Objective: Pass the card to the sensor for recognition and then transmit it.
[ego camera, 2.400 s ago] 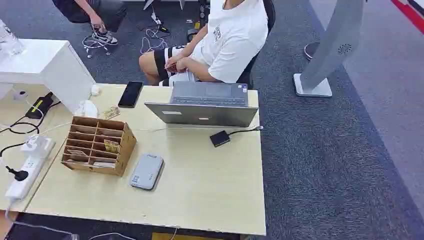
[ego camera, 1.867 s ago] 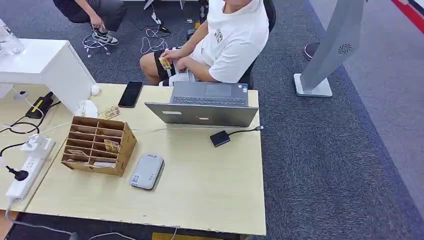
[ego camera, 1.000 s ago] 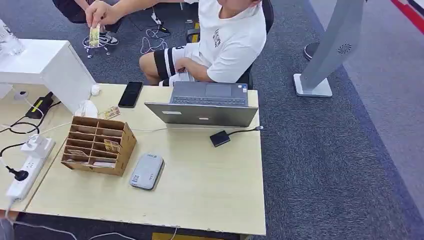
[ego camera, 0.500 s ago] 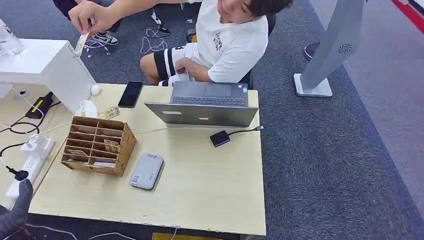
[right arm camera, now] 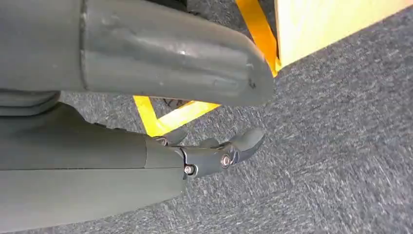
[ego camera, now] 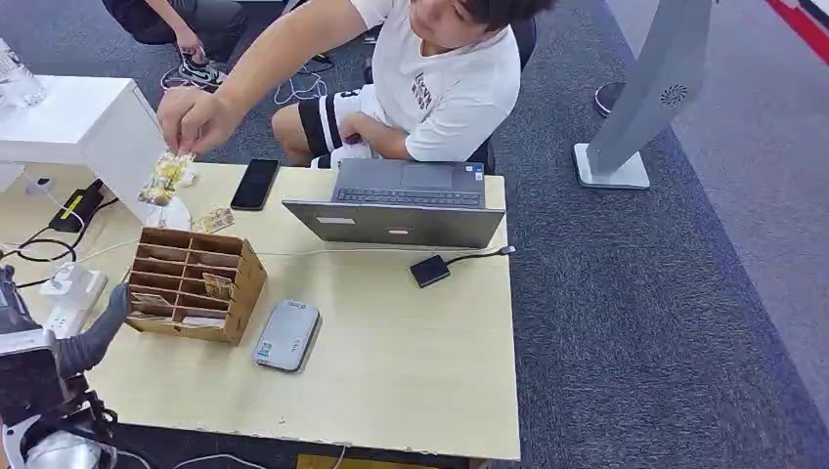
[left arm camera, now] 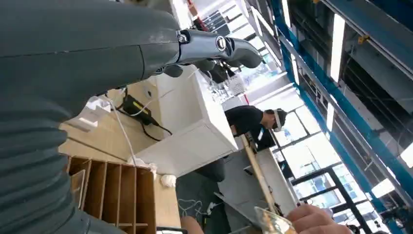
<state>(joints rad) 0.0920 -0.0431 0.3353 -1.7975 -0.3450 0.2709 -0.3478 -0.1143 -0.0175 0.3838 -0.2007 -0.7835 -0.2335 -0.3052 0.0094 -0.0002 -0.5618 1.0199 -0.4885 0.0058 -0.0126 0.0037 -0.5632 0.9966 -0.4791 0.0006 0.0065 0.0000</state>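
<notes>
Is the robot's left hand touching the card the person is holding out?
Apart. The head view shows the left hand low beside the brown wooden organizer, while the yellowish card hangs from the person's hand well above it.

Open laptop point(ego camera: 406, 202) at the far edge of the wooden table point(ego camera: 411, 371), black phone point(ego camera: 255, 183) to its left, small black box point(ego camera: 429, 270) on a cable just in front. Wooden compartment organizer point(ego camera: 191, 283) toward the left side, white power strip point(ego camera: 61, 298) to the left of it. Grey carpet point(ego camera: 665, 322) to the right, white stand base point(ego camera: 610, 171) resting on it.
</notes>
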